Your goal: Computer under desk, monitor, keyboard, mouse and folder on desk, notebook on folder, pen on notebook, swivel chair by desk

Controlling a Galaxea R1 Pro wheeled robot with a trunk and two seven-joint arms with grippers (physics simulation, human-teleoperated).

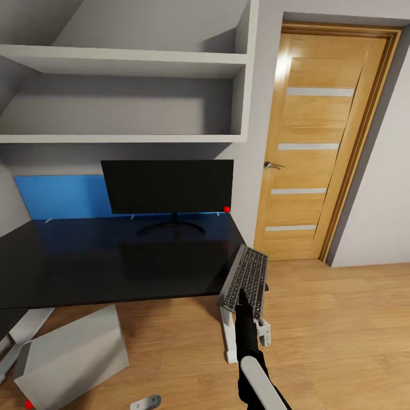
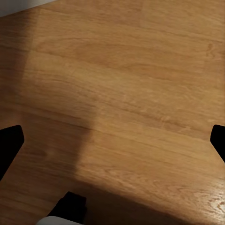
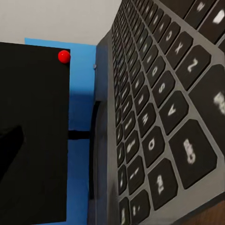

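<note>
The keyboard (image 1: 245, 280) is up in the air, just past the right corner of the counter (image 1: 114, 262). It is tilted, with its black keys facing up and to the right. The right fingers (image 1: 244, 297) are closed on its near edge and hold it up. In the right wrist view the keys (image 3: 164, 117) look very big and close.

The monitor (image 1: 168, 185) stands on the counter near the back, with a red dot (image 1: 226, 209) at its lower right corner. A blue panel (image 1: 60, 196) is on the wall behind it.

The computer (image 1: 71, 356) sits on the wood floor (image 1: 341, 330) under the counter's front edge, tipped a bit.

The left fingers (image 2: 8, 145) are spread wide open over the bare floor.

Grey shelves (image 1: 125, 62) hang above the counter. An oak door (image 1: 319, 142) is on the right.
</note>
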